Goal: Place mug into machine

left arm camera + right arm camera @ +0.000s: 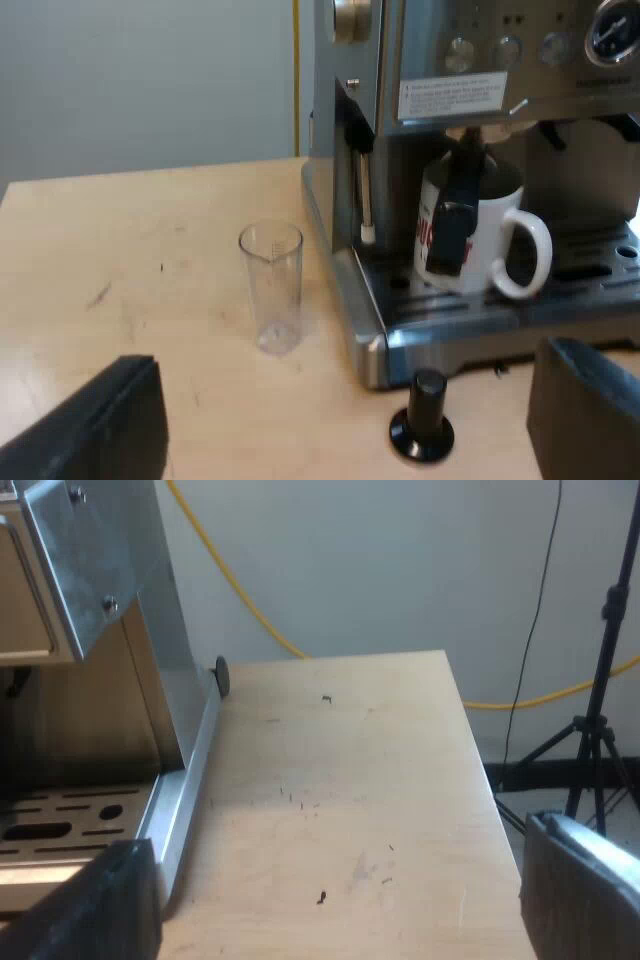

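While the machine (pixel 470 335) holds one mug (pixel 495 228), one glass (pixel 271 285), one tamper (pixel 423 420) stand near.

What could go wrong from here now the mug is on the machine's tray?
The tamper stands on the table at the machine's front, just ahead of the left gripper, whose jaws are open; a careless move could topple it. The measuring glass nearby could tip likewise. The mug sits right behind the holder's dark handle; bumping that could shift it.
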You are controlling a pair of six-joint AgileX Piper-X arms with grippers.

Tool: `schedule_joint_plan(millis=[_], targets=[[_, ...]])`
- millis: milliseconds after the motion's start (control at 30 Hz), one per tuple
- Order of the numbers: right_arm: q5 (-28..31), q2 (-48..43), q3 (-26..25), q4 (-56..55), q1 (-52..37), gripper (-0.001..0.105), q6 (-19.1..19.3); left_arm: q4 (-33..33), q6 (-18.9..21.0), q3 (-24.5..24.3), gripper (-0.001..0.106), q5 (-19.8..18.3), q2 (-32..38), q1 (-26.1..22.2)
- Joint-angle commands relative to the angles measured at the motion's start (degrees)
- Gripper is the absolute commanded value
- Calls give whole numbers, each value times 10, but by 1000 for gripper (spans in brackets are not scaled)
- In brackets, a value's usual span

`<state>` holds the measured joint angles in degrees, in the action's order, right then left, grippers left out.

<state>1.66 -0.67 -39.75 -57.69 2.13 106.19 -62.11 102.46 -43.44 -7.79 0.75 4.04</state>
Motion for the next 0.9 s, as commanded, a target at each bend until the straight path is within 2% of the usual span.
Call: schedule_joint_plan(millis=[33,267,500,900], targets=[[-7,-24,11,17,-2,87,6,26,-1,8,75,7,80,0],[-41,-24,47,62,-2,87,6,70,-3,63,75,7,80,0],[-42,-23,74,64,-2,87,6,72,-3,110,75,7,79,0],[-42,-23,92,47,-2,87,3,48,-11,122,75,7,79,0]])
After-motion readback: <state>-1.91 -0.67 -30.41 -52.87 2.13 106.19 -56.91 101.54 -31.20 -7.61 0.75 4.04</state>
